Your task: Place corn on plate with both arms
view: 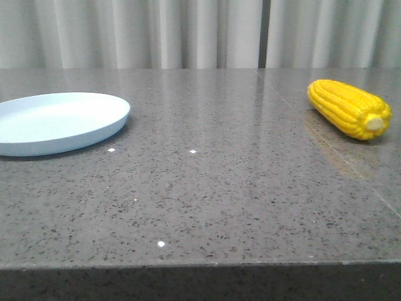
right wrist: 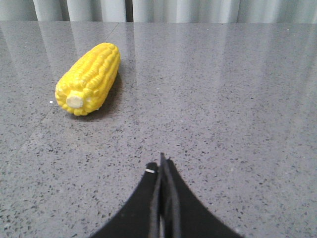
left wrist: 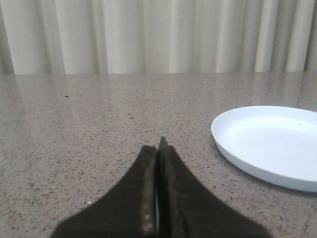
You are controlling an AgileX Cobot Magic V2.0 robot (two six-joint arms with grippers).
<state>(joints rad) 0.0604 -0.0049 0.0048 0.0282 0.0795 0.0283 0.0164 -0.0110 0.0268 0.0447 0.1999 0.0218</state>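
The yellow corn (view: 348, 108) lies on the grey table at the right, its cream stub end facing the front. It also shows in the right wrist view (right wrist: 89, 78), well apart from my right gripper (right wrist: 162, 166), which is shut and empty. The pale blue plate (view: 56, 120) sits empty at the table's left. It also shows in the left wrist view (left wrist: 270, 144), beside my left gripper (left wrist: 158, 148), which is shut and empty. Neither gripper shows in the front view.
The grey speckled stone table (view: 207, 188) has its front edge near the bottom of the front view. Pale curtains (view: 188, 31) hang behind its far edge. A seam (view: 326, 138) in the tabletop runs near the corn.
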